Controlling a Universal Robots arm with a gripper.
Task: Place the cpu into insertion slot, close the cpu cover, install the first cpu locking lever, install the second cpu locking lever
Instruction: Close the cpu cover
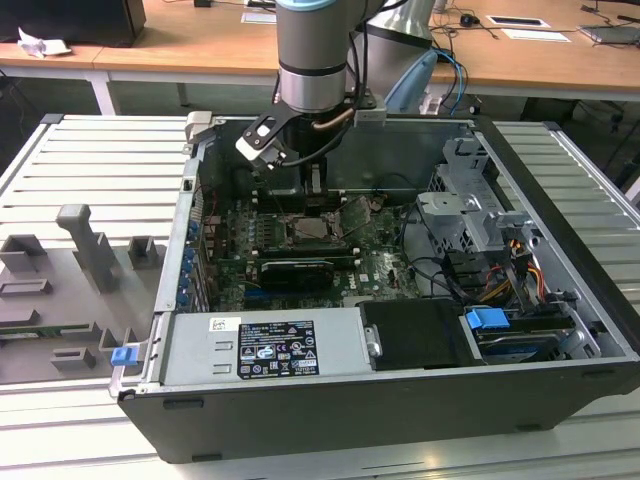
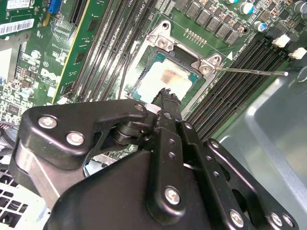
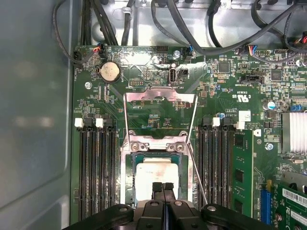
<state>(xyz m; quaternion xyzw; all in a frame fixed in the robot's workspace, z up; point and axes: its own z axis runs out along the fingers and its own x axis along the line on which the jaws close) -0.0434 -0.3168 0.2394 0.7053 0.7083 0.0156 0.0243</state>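
First wrist view: the cpu (image 3: 152,177) sits flat in the insertion slot (image 3: 126,179), a square chip with its dull silver top up. In the second wrist view a tan smear shows across the middle of the chip. The slot has a silvery metal rim, and two screws (image 2: 164,43) show at its corners there. Behind the slot the cpu cover (image 3: 163,94) is raised on its hinge, not down over the chip. It is a thin silvery frame with one large square cutout, and the green board (image 3: 225,96) shows through it. One thin wire locking lever (image 3: 197,177) slants away from a slot corner.

Over the chip's edge hangs the gripper (image 3: 163,188). Its two black fingers are pressed together tip to tip, with nothing seen between them. Cannot tell whether the tips touch the chip.

Outward on the board:
- long black memory slots (image 3: 98,167) in two banks, one on each side of the slot
- one round silver coin battery (image 3: 109,72) beyond the cover
- black cables (image 3: 192,19) looping along the board's far edge

Exterior view: the board lies in the bottom of one open computer case (image 1: 400,420), dark and boxy. Also inside:
- one silver power supply box (image 1: 265,345) with a label
- several blue plastic tabs (image 1: 487,322)
- a grey metal drive cage (image 1: 460,210)

The case rests on a ribbed grey metal table (image 1: 590,190). Grey blocky fixtures (image 1: 90,245) stand on the table at the exterior view's left. Wooden desks (image 1: 200,45) run behind.
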